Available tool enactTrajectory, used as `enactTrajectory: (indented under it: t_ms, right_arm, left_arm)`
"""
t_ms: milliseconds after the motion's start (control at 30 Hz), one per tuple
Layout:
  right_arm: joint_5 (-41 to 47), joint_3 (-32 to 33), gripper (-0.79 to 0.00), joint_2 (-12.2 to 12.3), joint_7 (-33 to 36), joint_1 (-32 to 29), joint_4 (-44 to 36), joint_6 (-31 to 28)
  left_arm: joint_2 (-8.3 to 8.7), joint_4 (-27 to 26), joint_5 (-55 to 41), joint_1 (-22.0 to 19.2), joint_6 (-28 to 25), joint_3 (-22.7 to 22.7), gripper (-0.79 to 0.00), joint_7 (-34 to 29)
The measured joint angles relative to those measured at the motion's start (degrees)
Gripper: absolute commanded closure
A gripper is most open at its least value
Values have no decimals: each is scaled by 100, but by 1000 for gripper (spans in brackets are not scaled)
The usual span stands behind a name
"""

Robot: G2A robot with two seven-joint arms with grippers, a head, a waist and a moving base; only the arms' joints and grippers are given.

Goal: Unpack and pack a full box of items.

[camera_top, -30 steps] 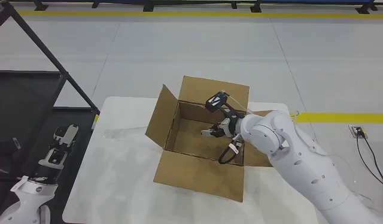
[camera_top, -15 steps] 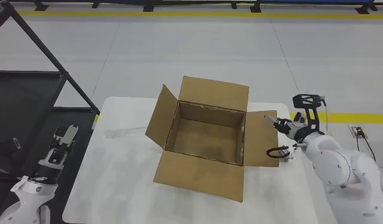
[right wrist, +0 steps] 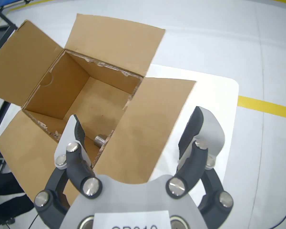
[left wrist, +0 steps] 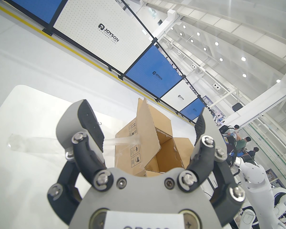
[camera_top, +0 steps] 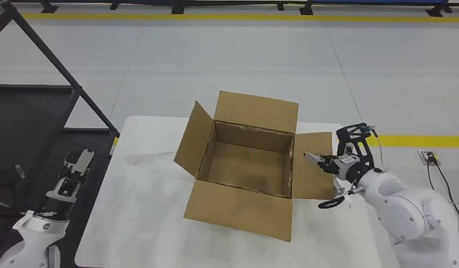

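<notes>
An open cardboard box (camera_top: 244, 169) stands mid-table with all flaps spread (right wrist: 69, 96). A small metal cylinder (right wrist: 100, 140) lies on its floor by the right wall. My right gripper (camera_top: 318, 160) hovers over the box's right flap (right wrist: 152, 120); the right gripper (right wrist: 136, 121) is open and holds nothing. My left gripper (camera_top: 77, 160) hangs beyond the table's left edge. The left gripper (left wrist: 144, 115) is open and empty, facing the box (left wrist: 152, 144).
A clear strip of tape (camera_top: 143, 158) lies on the white table (camera_top: 143, 211) left of the box, also seen as a clear strip (left wrist: 28, 141). A black frame (camera_top: 64, 82) stands at the far left.
The right arm pulled out of the box and swung off to the right, then came back a little toward the right flap. The left arm has stayed put.
</notes>
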Motion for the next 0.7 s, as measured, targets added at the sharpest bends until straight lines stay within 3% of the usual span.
enactTrajectory:
  t_ms: [300,533,700]
  right_arm:
    - [179,-2460,-785,-486,1577,2559,1350,-42]
    - [920,-4209,-785,-1231,2372,4370,3096,125]
    - [1399,-5006,-785,-1793,2547,5068,4236,427]
  left_arm:
    - [0,0,0,0,0,0,-785,0]
    - [0,0,0,0,0,0,-785,0]
    - [0,0,0,0,0,0,-785,0]
